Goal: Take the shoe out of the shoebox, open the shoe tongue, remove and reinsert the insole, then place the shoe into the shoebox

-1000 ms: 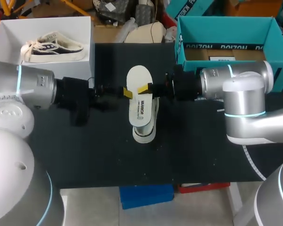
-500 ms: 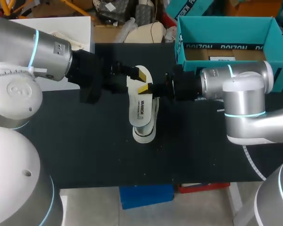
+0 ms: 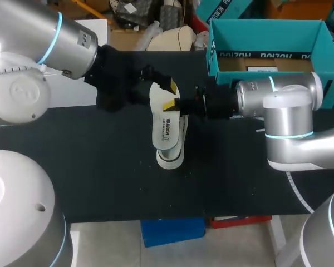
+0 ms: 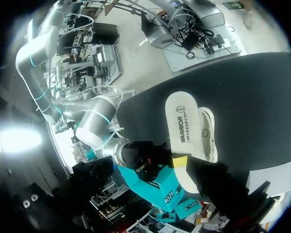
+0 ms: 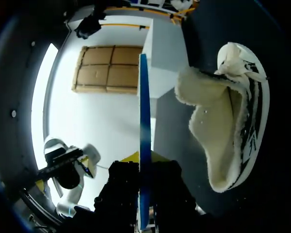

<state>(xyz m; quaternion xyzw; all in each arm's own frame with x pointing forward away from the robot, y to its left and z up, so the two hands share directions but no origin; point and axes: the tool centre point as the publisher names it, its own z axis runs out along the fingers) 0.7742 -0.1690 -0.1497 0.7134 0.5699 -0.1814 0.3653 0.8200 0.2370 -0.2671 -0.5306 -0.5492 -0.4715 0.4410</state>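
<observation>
A white insole [image 3: 164,119] is held flat above the shoe [image 3: 170,156], which lies on the black table. My right gripper [image 3: 170,104] is shut on the insole's right edge. In the right wrist view the insole [image 5: 144,136] shows edge-on as a thin blue strip pinched between the yellow fingertips [image 5: 131,156], and the fleece-lined shoe [image 5: 233,116] lies beside it. My left gripper [image 3: 166,87] hangs open over the insole's far end, holding nothing. The left wrist view looks down on the insole [image 4: 184,124], the shoe [image 4: 207,138] and the right gripper [image 4: 178,161].
A white shoebox [image 3: 97,28] stands at the back left, mostly hidden behind my left arm. A teal shoebox [image 3: 267,39] stands open at the back right, just behind my right arm. Bare black table [image 3: 100,167] lies in front of the shoe.
My left arm has risen and swung from the insole's left edge toward its far end. The right gripper, insole and shoe have stayed put.
</observation>
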